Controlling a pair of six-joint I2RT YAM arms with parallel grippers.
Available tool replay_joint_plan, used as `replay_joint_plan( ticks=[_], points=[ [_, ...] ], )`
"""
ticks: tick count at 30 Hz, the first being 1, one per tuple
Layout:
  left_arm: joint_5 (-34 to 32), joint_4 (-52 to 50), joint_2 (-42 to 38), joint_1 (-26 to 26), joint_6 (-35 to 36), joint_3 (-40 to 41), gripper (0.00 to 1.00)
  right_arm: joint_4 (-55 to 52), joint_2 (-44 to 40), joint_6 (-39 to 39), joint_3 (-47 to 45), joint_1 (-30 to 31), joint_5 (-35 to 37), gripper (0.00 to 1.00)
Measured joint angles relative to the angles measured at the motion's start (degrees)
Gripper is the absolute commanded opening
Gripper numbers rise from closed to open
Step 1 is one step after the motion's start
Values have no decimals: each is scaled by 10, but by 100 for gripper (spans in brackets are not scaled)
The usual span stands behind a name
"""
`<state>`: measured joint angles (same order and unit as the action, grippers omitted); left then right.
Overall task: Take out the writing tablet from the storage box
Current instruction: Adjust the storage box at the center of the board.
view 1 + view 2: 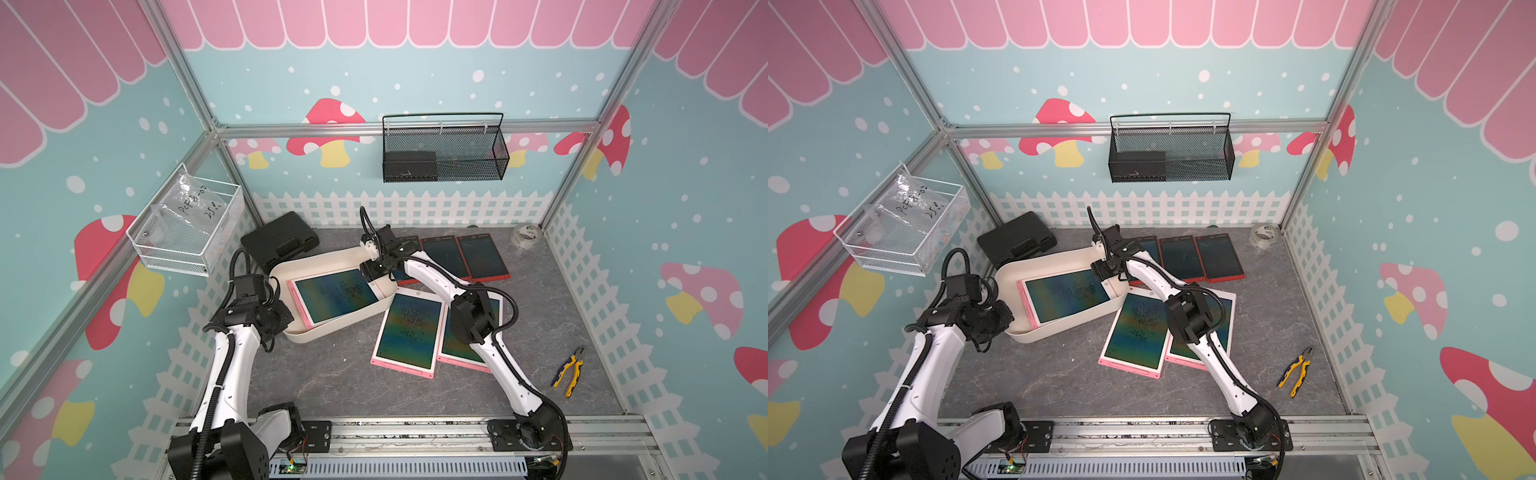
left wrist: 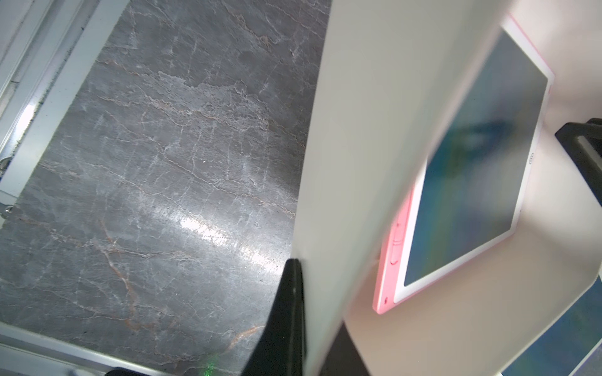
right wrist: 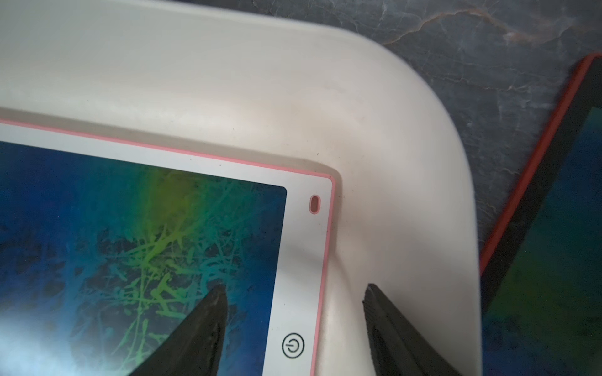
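The cream storage box (image 1: 328, 255) (image 1: 1054, 257) sits left of the table's middle in both top views. A pink-framed writing tablet (image 1: 336, 295) (image 1: 1067, 297) lies flat inside it. My left gripper (image 1: 286, 322) (image 2: 319, 293) is shut on the box's near-left wall (image 2: 374, 130), one finger outside and one inside. My right gripper (image 1: 371, 272) (image 3: 294, 289) hangs open over the tablet's (image 3: 130, 228) right end. One finger is above the screen, the other by the box's inner wall (image 3: 391, 162), with the power-button edge between them.
Two pink tablets (image 1: 409, 328) lie side by side on the table right of the box. A row of red tablets (image 1: 482, 255) lies behind them. A black hard case (image 1: 278, 241) stands behind the box. Tape roll (image 1: 525, 237) and pliers (image 1: 570, 370) lie to the right. Wire baskets (image 1: 444, 149) hang on the walls.
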<state>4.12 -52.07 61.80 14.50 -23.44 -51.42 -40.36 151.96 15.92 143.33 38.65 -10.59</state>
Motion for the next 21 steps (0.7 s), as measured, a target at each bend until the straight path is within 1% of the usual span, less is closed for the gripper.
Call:
replay_joint_plan(
  ticks=[6, 11, 14, 17, 21],
  points=[
    [-5, 2, -10, 1, -4, 13, 0, 8, -28, -7, -44, 8, 3, 67],
    [-4, 3, -9, 3, -4, 21, 0, 7, -33, -9, -49, 8, -4, 66],
    [-4, 4, -5, 7, -3, 21, 0, 16, -49, -14, -70, 8, -10, 65],
    [-5, 4, 0, 16, -1, 23, 0, 20, -74, -21, -94, 7, -10, 65],
    [-16, 4, 18, 43, 3, 23, 0, 32, -101, -26, -99, -5, -15, 65]
  ],
)
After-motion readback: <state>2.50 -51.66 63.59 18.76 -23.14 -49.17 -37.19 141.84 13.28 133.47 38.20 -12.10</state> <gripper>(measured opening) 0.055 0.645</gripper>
